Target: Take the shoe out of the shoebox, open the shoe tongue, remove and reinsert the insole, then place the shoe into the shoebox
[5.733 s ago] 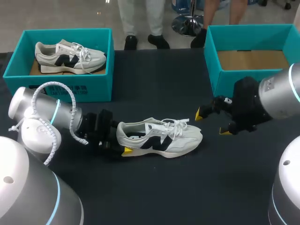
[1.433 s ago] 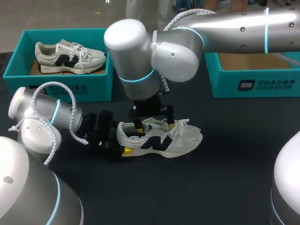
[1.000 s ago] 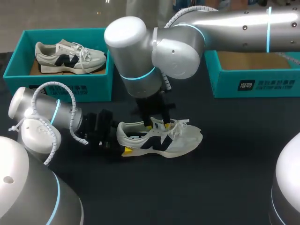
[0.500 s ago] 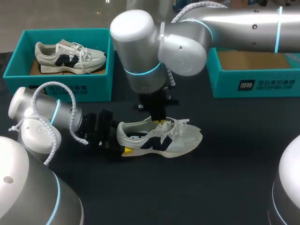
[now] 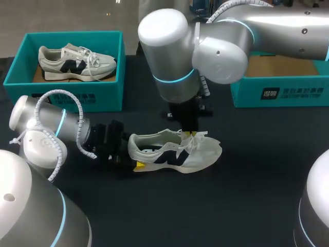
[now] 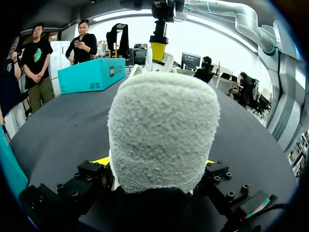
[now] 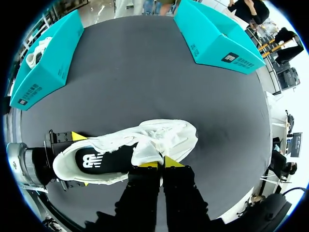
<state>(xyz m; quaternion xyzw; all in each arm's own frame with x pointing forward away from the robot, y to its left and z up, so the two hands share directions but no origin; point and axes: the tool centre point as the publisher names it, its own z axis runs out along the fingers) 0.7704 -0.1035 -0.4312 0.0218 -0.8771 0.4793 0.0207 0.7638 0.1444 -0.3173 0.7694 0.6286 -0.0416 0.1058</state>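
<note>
A white shoe (image 5: 203, 153) with a dark side logo lies on its sole on the black table, toe to the right. My left gripper (image 5: 132, 153) is at the heel, its fingers wide apart and pressing on both sides of it; the fuzzy heel (image 6: 161, 130) fills the left wrist view. My right arm reaches in from the right, past the middle. Its gripper (image 5: 189, 135) points down over the laces. In the right wrist view the right gripper (image 7: 158, 163) is shut on the white tongue (image 7: 146, 154), pulled up from the shoe's opening. The dark insole (image 7: 104, 159) shows inside.
A teal shoebox (image 5: 110, 95) at the back left holds a second shoe (image 5: 77, 62). Another teal shoebox (image 5: 277, 92) at the back right shows only its brown floor. Bare black table lies in front of the shoe.
My right arm has shifted to the left, from beyond the toe to over the laces, and its fingers have closed on the tongue. The left arm and the shoe have stayed put.
</note>
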